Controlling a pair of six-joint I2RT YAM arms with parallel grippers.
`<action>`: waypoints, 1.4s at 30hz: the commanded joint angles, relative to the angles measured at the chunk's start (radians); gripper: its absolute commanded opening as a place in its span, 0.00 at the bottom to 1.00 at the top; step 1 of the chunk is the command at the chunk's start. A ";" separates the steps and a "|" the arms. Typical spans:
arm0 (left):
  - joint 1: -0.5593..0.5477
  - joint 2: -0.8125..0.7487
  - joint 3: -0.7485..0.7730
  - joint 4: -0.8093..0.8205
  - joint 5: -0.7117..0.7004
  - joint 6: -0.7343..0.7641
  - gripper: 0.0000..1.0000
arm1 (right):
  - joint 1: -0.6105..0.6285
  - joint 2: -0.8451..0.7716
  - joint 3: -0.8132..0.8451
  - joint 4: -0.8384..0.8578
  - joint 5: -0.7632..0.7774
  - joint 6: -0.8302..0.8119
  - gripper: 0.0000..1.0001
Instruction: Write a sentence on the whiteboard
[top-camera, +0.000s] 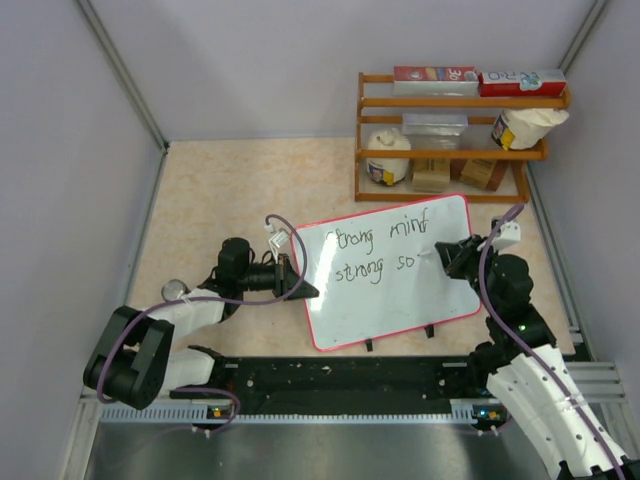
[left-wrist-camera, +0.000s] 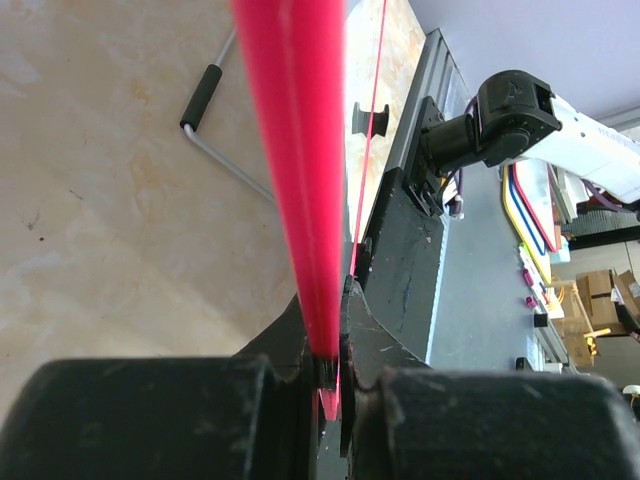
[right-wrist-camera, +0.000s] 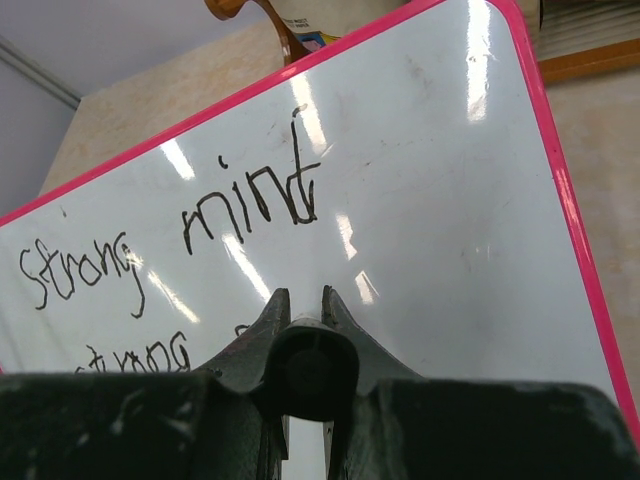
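Note:
The whiteboard, white with a thin red frame and two black feet, stands tilted in the middle of the table. The sentence on it reads "Strong mind" above "strong so" in black marker. My left gripper is shut on the board's left red edge. My right gripper is shut on a black marker pen, seen end-on, with its tip against the board just right of "so". The tip itself is hidden behind my fingers.
A wooden rack with boxes, a jar and a bag stands behind the board at the back right. A bent metal rod with a black grip lies on the tabletop. Grey walls close in both sides. The black rail runs along the near edge.

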 joint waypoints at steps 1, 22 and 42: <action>0.008 0.016 -0.003 -0.018 -0.158 0.141 0.00 | -0.011 0.005 0.025 0.010 -0.003 -0.014 0.00; 0.008 0.014 -0.003 -0.021 -0.158 0.141 0.00 | -0.009 -0.081 -0.004 -0.126 0.032 -0.028 0.00; 0.008 0.016 -0.004 -0.015 -0.158 0.141 0.00 | -0.009 0.022 0.077 -0.005 0.072 -0.009 0.00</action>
